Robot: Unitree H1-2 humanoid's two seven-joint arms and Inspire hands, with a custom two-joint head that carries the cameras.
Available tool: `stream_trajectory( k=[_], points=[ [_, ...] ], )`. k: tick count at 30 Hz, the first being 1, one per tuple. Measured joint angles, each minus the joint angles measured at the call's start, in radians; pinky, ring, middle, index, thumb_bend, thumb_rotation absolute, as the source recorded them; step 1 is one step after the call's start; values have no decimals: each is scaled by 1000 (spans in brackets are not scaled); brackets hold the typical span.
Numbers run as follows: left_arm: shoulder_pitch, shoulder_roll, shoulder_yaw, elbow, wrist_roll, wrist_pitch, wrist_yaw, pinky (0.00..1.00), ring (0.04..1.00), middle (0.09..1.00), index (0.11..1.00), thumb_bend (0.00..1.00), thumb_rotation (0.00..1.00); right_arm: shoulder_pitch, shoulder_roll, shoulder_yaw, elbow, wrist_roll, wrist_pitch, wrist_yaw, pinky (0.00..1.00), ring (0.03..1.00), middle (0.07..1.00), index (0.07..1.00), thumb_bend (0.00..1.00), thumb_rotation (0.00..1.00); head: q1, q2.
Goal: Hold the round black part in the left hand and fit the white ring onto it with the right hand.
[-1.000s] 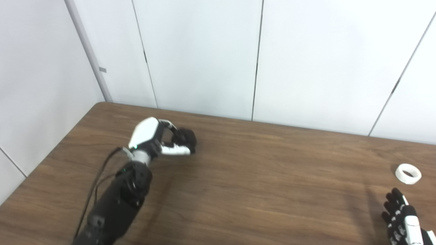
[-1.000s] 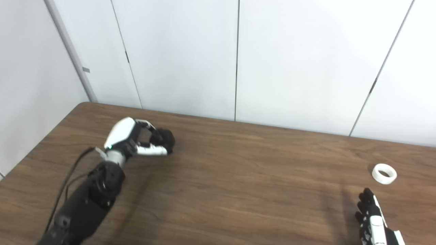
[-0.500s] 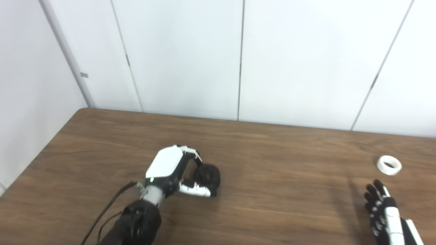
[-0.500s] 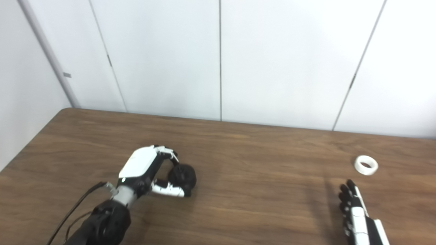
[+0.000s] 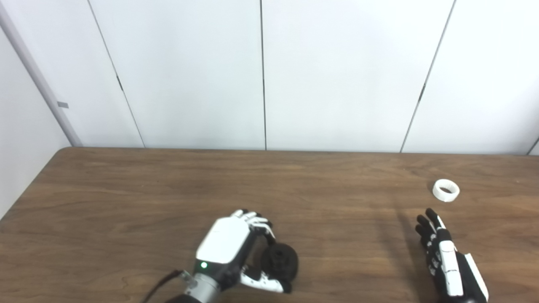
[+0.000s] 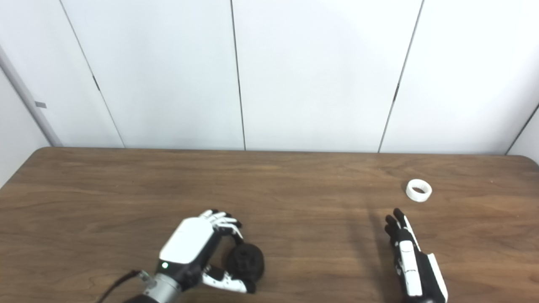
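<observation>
My left hand (image 5: 233,252) is shut on the round black part (image 5: 280,263), fingers over its top and thumb under it, near the table's front edge left of centre. It shows the same way in the right eye view (image 6: 198,248), with the black part (image 6: 246,261). The white ring (image 5: 446,190) lies flat on the table at the far right, also seen in the right eye view (image 6: 419,190). My right hand (image 5: 444,256) is open and empty, fingers straight and pointing away, a short way in front of the ring and not touching it.
The brown wooden table (image 5: 168,189) fills the lower half of the view. White wall panels (image 5: 261,71) stand right behind its back edge. The table's left edge (image 5: 29,185) runs close to a side wall.
The camera has swung to the right and down. My left hand has carried the black part back toward the front edge. My right hand has stayed still.
</observation>
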Motion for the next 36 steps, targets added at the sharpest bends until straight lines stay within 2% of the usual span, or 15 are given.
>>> stream_trajectory(
  k=[11,24,28,33,36],
  points=[
    [48,-66,-51,37,89,-67,22,927,876,788,485,523,52,2,5,16,-31,-14,42,-13,1000,934,930,956,498,1000,-41,41],
    [66,-85,-45,84,90,-142,91,915,872,787,486,522,52,1,12,14,-63,5,84,-21,1000,943,936,955,499,1000,-69,55],
    [67,-86,-40,92,90,-149,100,917,875,786,486,522,52,-3,11,2,-68,6,96,-23,1000,941,938,942,537,870,-69,55],
    [67,-86,-36,110,90,-164,122,919,875,787,486,522,53,-25,1,-14,-71,8,120,-23,978,949,938,909,562,673,-121,55],
    [67,-85,-35,116,90,-177,130,918,872,785,486,522,54,-49,-7,-26,-72,2,121,-24,978,943,934,907,596,623,-138,52]
  ],
)
